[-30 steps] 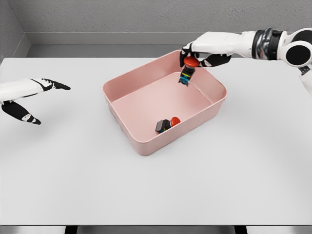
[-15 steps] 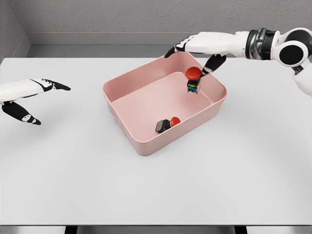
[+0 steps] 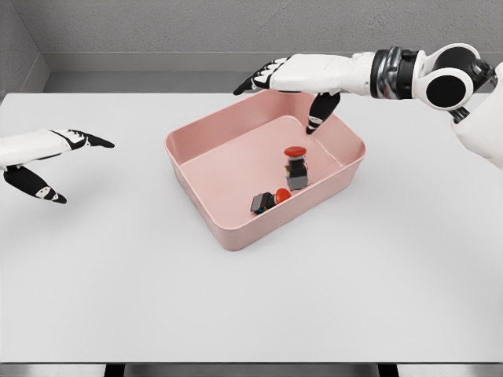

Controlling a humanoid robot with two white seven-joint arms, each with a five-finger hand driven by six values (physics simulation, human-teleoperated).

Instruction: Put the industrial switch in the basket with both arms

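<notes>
- The right hand [image 3: 295,78] is seen above the basket's [image 3: 236,239] far rim, fingers spread wide, nothing held.
- One switch [image 3: 295,167] stands upright inside the basket, just beside a second switch [image 3: 269,199] lying on its side.
- The left hand [image 3: 43,153] is open, well apart over the table [image 3: 118,298].
- A straight lift away is advised, so the rim is not knocked.

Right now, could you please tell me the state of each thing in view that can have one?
Basket: upright on the table, holding both switches.
Upright switch: inside the basket, red button on top, free of any hand.
Tipped switch: lying on its side on the basket floor.
Right hand: open above the basket's far rim, holding nothing.
Left hand: open over the table at the left, holding nothing.
</notes>
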